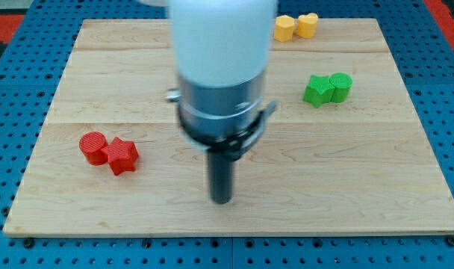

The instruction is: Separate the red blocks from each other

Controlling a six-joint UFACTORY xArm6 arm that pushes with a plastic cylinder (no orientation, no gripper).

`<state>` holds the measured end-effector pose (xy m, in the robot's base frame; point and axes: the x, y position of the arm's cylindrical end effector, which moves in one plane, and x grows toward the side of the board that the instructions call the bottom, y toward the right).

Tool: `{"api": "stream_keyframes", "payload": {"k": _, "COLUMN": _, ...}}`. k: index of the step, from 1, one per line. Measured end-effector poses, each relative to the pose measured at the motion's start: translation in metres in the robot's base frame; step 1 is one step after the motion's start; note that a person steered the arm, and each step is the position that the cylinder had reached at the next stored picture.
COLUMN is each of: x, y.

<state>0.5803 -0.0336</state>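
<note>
My tip (222,200): bare rod end on the wooden board (361,187), holding nothing, touching no block. Red cylinder (93,146) and red star (122,155): touching each other, at 9 o'clock, unobstructed. Green star (316,90) with green cylinder (340,86), at 2 o'clock; yellow pair (295,26) at 1 o'clock, far edge.

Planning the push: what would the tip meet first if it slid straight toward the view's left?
Nothing, not even the red star block, touching the red round block; my tip sits slightly lower, so it would pass just below.
</note>
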Motion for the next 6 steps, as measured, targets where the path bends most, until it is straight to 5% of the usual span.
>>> {"api": "stream_keyframes", "payload": {"k": 2, "x": -0.030, "y": -0.142}}
{"api": "stream_keyframes", "payload": {"k": 3, "x": -0.077, "y": -0.087}}
{"api": "stream_keyframes", "payload": {"k": 4, "x": -0.110, "y": 0.032}}
{"api": "stream_keyframes", "payload": {"k": 6, "x": -0.067, "y": -0.012}}
